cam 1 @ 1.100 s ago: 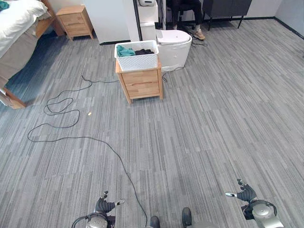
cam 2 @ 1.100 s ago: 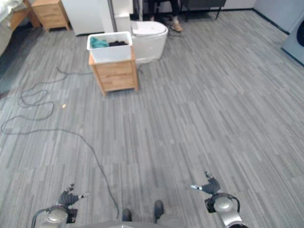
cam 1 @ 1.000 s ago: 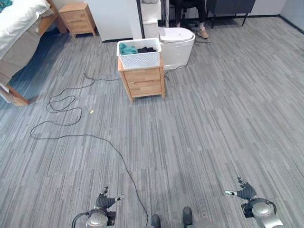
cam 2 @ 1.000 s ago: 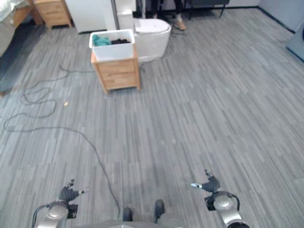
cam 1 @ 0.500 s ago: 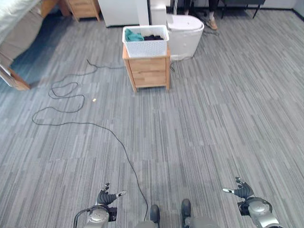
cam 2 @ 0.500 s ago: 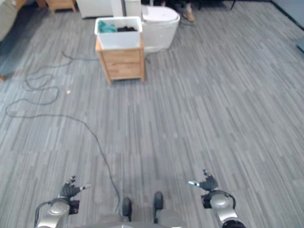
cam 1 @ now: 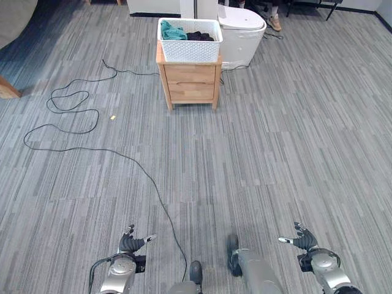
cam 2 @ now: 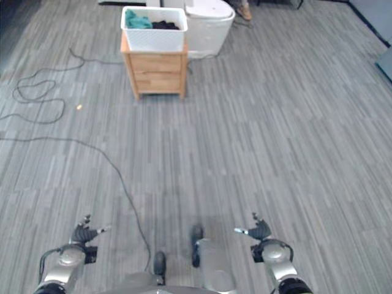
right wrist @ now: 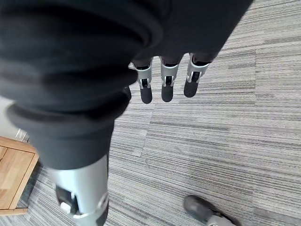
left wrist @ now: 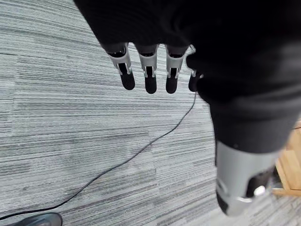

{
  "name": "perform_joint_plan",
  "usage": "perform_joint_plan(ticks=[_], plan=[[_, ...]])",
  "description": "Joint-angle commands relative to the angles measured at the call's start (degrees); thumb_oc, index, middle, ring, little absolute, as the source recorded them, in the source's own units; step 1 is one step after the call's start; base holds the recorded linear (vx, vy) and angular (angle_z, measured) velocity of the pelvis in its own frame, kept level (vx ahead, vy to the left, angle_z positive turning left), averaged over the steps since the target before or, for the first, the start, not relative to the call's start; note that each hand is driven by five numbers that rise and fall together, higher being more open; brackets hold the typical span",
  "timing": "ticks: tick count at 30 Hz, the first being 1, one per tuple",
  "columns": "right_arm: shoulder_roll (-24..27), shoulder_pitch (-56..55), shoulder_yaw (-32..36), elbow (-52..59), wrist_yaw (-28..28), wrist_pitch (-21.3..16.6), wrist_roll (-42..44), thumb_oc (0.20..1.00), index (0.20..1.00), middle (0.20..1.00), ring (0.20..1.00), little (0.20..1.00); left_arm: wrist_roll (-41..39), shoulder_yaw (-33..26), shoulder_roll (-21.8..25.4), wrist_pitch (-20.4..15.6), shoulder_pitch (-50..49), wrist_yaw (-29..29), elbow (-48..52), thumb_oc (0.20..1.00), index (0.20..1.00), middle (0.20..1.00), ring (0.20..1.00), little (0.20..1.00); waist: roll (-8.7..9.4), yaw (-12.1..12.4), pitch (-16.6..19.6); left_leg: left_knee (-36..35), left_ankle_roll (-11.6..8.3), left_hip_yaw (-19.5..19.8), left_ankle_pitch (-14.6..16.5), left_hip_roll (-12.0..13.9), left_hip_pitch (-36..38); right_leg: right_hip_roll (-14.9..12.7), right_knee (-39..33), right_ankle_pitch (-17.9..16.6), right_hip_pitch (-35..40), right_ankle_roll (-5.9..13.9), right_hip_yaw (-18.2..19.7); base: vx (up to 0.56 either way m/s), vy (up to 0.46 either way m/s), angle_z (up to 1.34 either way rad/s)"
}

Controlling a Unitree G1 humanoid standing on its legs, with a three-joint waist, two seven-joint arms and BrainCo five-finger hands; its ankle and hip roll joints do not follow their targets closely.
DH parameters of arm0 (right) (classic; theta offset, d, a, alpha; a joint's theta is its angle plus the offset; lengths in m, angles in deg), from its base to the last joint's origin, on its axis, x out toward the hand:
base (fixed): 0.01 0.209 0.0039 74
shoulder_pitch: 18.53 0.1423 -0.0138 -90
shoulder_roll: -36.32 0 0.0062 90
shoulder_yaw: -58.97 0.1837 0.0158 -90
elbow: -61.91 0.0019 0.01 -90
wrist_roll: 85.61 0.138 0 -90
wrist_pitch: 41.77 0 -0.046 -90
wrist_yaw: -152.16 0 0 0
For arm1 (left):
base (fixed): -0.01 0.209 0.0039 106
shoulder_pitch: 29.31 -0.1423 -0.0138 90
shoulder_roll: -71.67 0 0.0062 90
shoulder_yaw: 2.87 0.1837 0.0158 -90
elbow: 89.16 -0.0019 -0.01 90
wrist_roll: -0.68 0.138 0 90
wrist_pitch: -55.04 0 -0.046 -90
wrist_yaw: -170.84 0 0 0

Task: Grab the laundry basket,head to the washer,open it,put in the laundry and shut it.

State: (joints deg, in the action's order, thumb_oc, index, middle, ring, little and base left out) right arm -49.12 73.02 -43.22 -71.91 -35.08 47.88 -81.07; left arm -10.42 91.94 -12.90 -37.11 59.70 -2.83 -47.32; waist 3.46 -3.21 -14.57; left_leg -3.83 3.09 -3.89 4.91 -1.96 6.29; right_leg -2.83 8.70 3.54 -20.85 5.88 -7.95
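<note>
A white toilet (cam 1: 242,32) and wooden nightstand (cam 1: 190,82) sit top centre; the laundry basket (cam 1: 190,40) rests on the nightstand, long axis sideways, well apart from the left hand (cam 1: 129,242) and right hand (cam 1: 302,239), fingers relaxed, empty, at the bottom edge.

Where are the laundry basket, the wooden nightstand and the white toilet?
laundry basket (cam 1: 190,50): left eye view, its white front wall.
wooden nightstand (cam 1: 191,84): left eye view, its drawer front.
white toilet (cam 1: 245,38): left eye view, its rounded side.
</note>
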Motion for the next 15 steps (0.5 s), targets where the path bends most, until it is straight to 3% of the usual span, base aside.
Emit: perform_joint_plan(ticks=[1, 4, 5, 6, 9, 12, 14, 15], plan=[[1.63, 0.44, -1.28, -0.2, -0.52, -1.06, -0.7, 1.0, 1.0, 1.0, 1.0, 1.0, -0.37, 1.09, 1.3, -1.55, -0.66, 0.39, 3.12, 1.0, 1.0, 1.0, 1.0, 1.0, -0.14, -1.47, 1.25, 6.48, -1.64, 0.08, 6.94, -1.66, 0.91, -1.01, -5.14, -3.9, 7.19, 2.61, -0.44, 0.23, -0.157, 0.22], [1.86, -0.81, -0.78, -1.42, -0.7, -1.08, -0.76, 1.0, 1.0, 1.0, 1.0, 1.0, 0.32, 1.46, 0.49, -1.54, -1.37, -0.08, 3.0, 1.0, 1.0, 1.0, 1.0, 1.0, -0.4, -1.95, 2.59, 7.78, -2.8, 0.15, 8.18, -0.9, 1.91, -0.24, -5.47, -4.56, 8.82, 1.1, 0.57, 0.25, -0.188, 0.61], [1.94, -1.11, -0.69, -1.56, -0.61, -1.12, -0.7, 1.0, 1.0, 1.0, 1.0, 1.0, 0.29, 1.51, 0.11, -1.47, -1.7, -0.22, 3.0, 1.0, 1.0, 1.0, 1.0, 1.0, -0.74, -2.24, 2.85, 9.29, -3.62, -0.18, 7.53, -0.26, 1.31, 0.11, -6.0, -4.49, 9.55, 0.64, 0.51, 0.27, -0.27, 0.69], [2.16, -1.54, 0.2, -1.72, -0.66, -1.34, -0.11, 1.0, 1.0, 1.0, 1.0, 1.0, 0.43, 2.1, -0.34, -1.12, -1.84, -1.04, 3.51, 1.0, 1.0, 1.0, 1.0, 1.0, -0.91, -2.69, 3.45, 14.63, -6.25, -2.12, 4.37, 1.97, -0.76, 0.62, -7.06, -3.79, 11.67, -0.57, 0.08, 0.18, -0.204, 0.44], [2.82, -1.54, -0.02, -1.59, -0.67, -1.42, 0.0, 1.0, 1.0, 1.0, 1.0, 1.0, 0.77, 2.91, -0.62, -1.05, -1.99, -1.47, 3.91, 1.0, 1.0, 1.0, 1.0, 1.0, -1.06, -2.84, 3.6, 20.13, -6.88, -2.84, 2.43, 3.13, -3.32, 1.23, -7.51, -2.39, 13.53, -1.64, -0.06, 0.15, -0.152, 0.28], [3.93, -0.56, 0.17, -2.51, -1.0, -1.14, 0.51, 1.0, 1.0, 1.0, 1.0, 1.0, 2.04, 4.39, -1.09, -0.74, -0.66, -1.84, 2.71, 1.0, 1.0, 1.0, 1.0, 1.0, -0.29, -2.49, 2.72, 20.4, -5.14, -6.51, 3.35, 4.36, -10.43, -0.04, -7.31, 0.38, 16.36, -2.39, -0.19, 0.2, -0.082, -0.16], [4.63, -0.65, 0.68, -2.09, -1.55, -1.33, 0.88, 1.0, 1.0, 1.0, 1.0, 1.0, 2.36, 4.24, -0.86, -0.65, -1.18, -1.68, 3.24, 1.0, 1.0, 1.0, 1.0, 1.0, -1.1, -1.15, 1.86, 14.46, -5.57, -6.12, -1.97, 4.31, -15.8, 0.68, -7.97, 1.64, 18.93, -2.43, 0.09, 0.23, -0.003, -0.25], [4.63, -0.67, 0.68, -2.08, -1.55, -1.33, 0.88, 1.0, 1.0, 1.0, 1.0, 1.0, 2.36, 4.25, -0.86, -0.65, -1.2, -1.67, 3.25, 1.0, 1.0, 1.0, 1.0, 1.0, -1.05, -1.14, 1.81, 14.19, -5.58, -6.13, -2.09, 4.23, -15.57, 0.63, -8.0, 1.67, 19.05, -2.43, 0.09, 0.14, 0.009, -0.26]])
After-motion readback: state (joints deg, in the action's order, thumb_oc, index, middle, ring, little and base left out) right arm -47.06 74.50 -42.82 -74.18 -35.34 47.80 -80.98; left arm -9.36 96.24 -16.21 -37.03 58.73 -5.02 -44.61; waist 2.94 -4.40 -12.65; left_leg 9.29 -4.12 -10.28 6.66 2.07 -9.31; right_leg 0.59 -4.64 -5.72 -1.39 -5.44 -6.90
